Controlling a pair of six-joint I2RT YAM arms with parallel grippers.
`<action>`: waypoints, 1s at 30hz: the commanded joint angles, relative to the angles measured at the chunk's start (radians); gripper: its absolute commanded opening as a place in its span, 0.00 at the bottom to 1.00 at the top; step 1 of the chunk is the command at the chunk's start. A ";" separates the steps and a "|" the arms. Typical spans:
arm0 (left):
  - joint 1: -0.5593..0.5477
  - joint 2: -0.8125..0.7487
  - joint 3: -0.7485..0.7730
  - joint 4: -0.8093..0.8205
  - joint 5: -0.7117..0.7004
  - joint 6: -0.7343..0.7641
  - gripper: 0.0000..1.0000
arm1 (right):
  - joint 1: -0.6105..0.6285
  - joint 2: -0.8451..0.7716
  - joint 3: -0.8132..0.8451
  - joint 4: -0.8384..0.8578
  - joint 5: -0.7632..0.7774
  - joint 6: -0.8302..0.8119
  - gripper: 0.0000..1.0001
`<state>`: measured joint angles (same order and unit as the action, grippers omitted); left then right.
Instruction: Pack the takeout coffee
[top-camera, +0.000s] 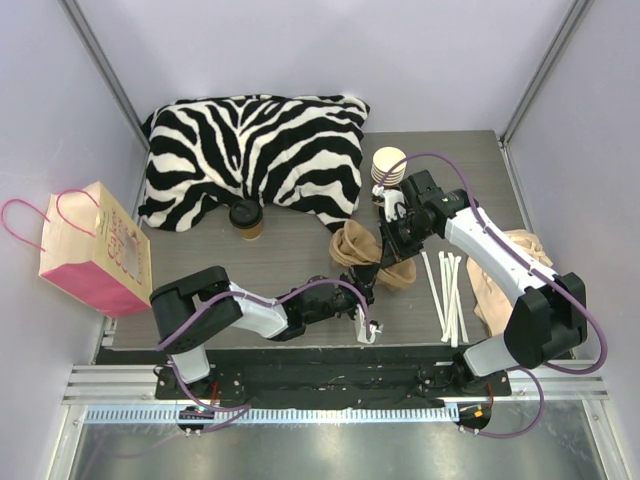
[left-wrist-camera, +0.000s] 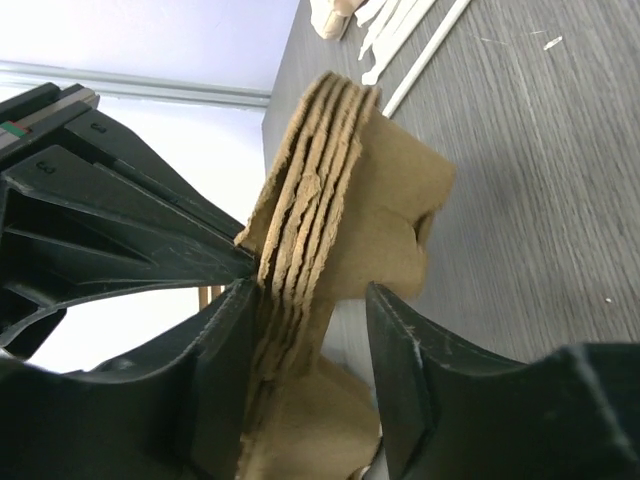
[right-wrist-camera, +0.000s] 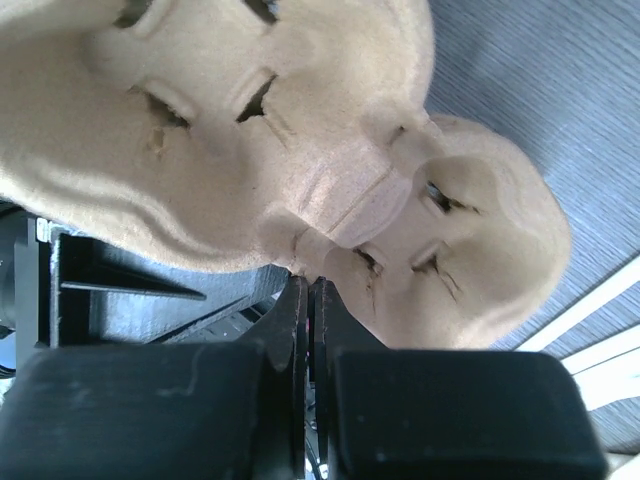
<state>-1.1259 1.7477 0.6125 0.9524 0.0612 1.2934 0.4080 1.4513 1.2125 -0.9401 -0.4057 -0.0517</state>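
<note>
Coffee cup (top-camera: 246, 219): lidded, upright on the bench (top-camera: 290, 262), untouched. Easily tipped if nudged by a passing arm, or if reached for before freeing a carrier.

Nearer trouble at the stack of cardboard carriers (left-wrist-camera: 330, 200). Left end effector (left-wrist-camera: 312, 300) spread, straddling several nested edges at once; likely to clamp more than one layer and drag the whole stack, or to crush the soft pulp.

Right end effector (right-wrist-camera: 308, 295) pressed together at a carrier's rim; hold on that rim impossible to confirm, so liable to slip off.

Cup well apart from both end effectors: off to the left of the right one, left of and beyond the left one, just beside the striped pillow (top-camera: 250, 150).
</note>
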 joint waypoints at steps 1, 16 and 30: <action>0.008 0.033 0.021 0.057 -0.017 0.020 0.47 | 0.011 -0.020 0.058 -0.011 -0.067 0.009 0.01; 0.023 0.076 0.007 -0.020 0.008 0.073 0.00 | 0.009 -0.023 0.127 -0.063 -0.074 -0.019 0.01; 0.037 0.131 -0.008 -0.050 0.019 0.089 0.00 | 0.008 -0.026 0.200 -0.097 -0.058 -0.051 0.01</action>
<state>-1.1076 1.8050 0.6231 1.0557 0.0689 1.4071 0.4053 1.4624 1.3167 -1.0298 -0.3557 -0.1055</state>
